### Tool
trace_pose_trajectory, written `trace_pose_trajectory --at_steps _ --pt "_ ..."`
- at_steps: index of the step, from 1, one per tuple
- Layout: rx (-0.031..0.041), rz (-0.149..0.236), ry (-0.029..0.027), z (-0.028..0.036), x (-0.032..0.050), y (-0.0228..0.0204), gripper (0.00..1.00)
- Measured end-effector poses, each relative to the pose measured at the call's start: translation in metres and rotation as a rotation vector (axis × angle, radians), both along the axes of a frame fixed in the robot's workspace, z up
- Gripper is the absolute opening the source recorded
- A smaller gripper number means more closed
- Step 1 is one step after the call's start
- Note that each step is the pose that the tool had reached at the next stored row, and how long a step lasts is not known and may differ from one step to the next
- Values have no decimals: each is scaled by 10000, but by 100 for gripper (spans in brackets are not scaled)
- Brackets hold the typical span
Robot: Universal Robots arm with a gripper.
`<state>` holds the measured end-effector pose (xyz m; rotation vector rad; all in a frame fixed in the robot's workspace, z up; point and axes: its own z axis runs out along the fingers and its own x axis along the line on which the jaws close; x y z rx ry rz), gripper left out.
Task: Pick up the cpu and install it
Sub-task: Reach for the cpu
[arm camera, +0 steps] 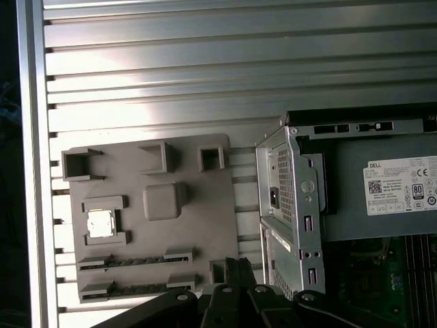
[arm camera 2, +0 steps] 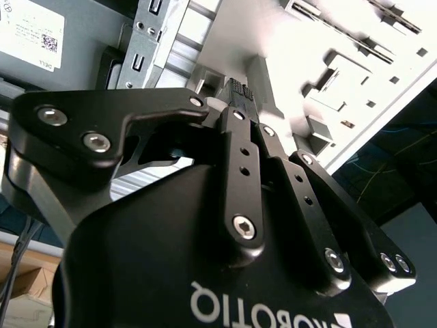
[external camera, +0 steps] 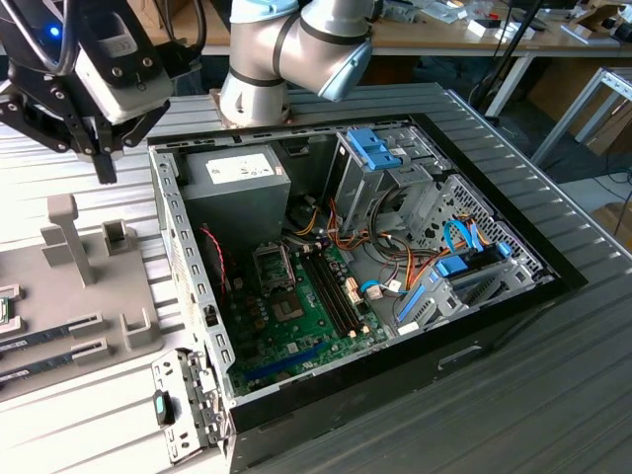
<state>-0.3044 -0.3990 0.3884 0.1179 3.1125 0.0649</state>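
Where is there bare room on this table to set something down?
The ribbed table is bare at the exterior view's right, alongside the open computer case. Another bare stretch borders the grey tray in the first wrist view. Crowded: inside the case, packed with cables, and the tray, where the cpu sits.

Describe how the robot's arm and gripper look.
The arm is made of rounded silver-grey tube segments with light-blue joint caps. The gripper is matte black, with white lettering on its body. Its fingers are flat linked bars dotted with silver screw heads.
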Motion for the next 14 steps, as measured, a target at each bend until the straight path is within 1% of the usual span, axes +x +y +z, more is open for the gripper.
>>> trace_pose_trajectory --at_steps 14 --pt "1 0 -1 -2 -44 0 11"
